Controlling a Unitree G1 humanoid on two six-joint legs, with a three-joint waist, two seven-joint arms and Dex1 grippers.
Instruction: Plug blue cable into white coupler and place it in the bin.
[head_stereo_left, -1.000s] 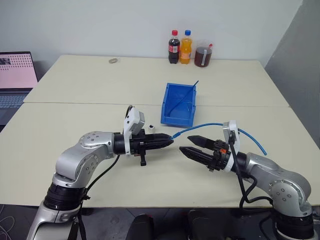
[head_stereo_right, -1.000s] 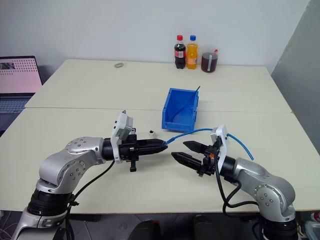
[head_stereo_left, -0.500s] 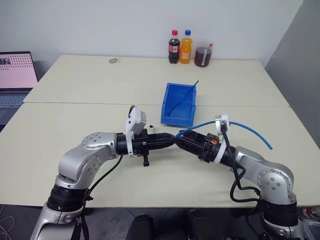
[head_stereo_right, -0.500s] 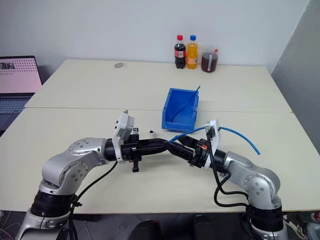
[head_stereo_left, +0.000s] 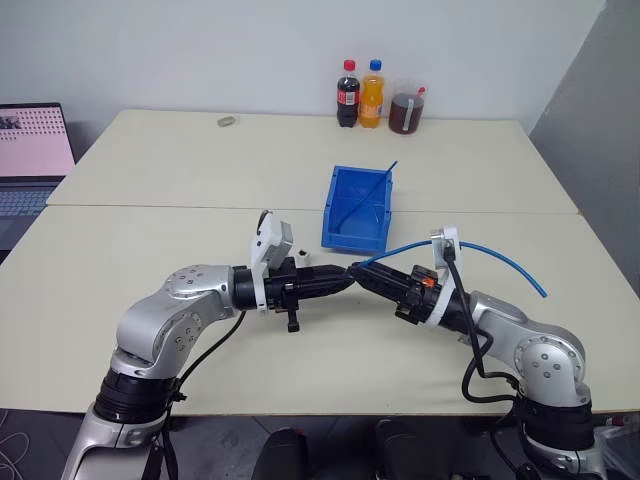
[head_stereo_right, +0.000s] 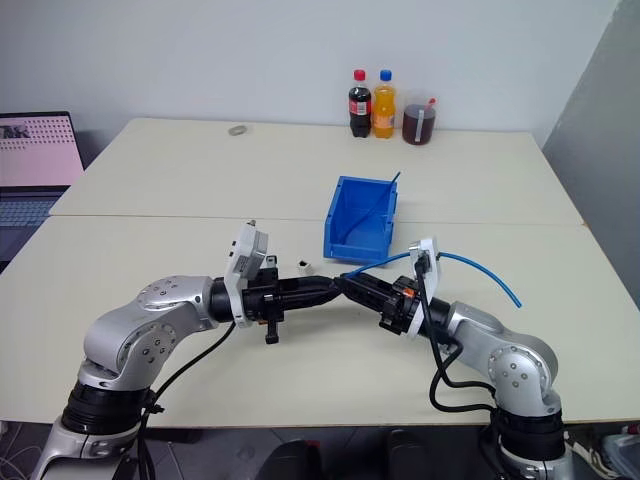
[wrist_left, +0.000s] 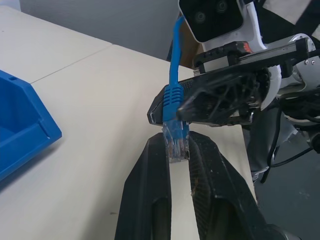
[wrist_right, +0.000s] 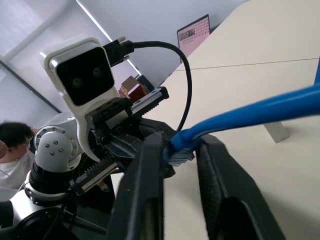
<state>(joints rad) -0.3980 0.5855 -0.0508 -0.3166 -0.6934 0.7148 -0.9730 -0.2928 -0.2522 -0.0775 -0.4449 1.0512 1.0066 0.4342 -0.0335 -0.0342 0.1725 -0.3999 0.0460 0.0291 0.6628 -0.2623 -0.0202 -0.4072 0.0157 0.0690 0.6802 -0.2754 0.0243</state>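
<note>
Two cream-coloured tables (head_stereo_left: 180, 250) are set edge to edge, the seam between them being seen as a thin dark line running across the scene. A plain pale wall (head_stereo_left: 200, 50) is seen behind the far table, and a grey panel (head_stereo_left: 600, 110) is seen at the right edge. An open laptop (head_stereo_left: 30, 150) with a lit pinkish screen is placed beyond the left end of the tables. At the far edge, a cola bottle (head_stereo_left: 347, 94), an orange drink bottle (head_stereo_left: 372, 94) and a jar of dark liquid (head_stereo_left: 405, 110) are lined up. A small roundish object (head_stereo_left: 228, 122), possibly a roll of tape, is left nearby. Even, soft lighting is cast throughout.
</note>
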